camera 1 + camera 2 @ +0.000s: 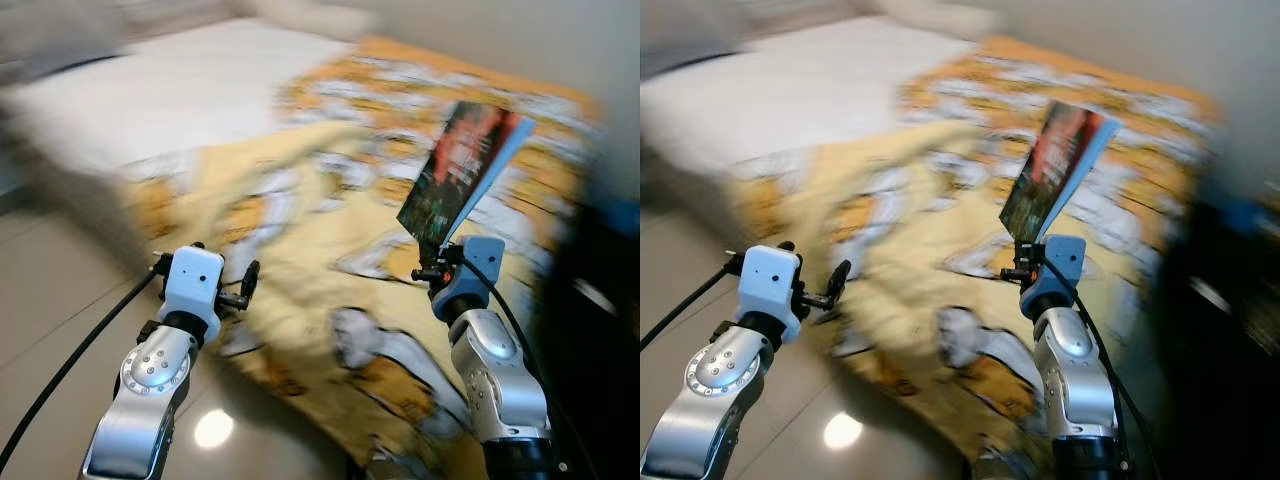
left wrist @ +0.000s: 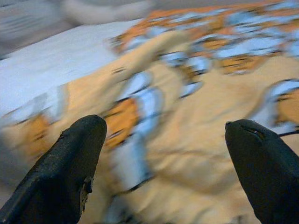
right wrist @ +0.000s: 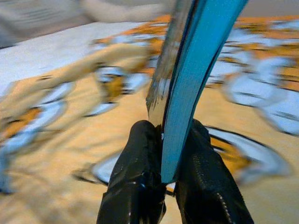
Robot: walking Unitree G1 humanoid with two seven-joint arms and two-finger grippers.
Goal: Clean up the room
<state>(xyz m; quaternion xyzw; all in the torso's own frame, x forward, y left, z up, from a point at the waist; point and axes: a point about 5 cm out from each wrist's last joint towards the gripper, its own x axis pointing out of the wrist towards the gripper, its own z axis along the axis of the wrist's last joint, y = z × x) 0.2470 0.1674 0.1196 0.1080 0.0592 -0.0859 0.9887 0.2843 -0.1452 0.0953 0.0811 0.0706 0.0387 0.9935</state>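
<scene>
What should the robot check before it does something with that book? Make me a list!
1. Book held tight: ok. The right claw is shut on its bottom edge, book standing upright.
2. Left claw free to help: ok. It is open and holds nothing.
3. Picture steady: not ok. All the views are blurred.
4. Place to put the book: cannot tell. There is a bed with a yellow blanket, but no shelf or table can be made out.
5. Dark thing on the robot's right: cannot tell what it is.
</scene>
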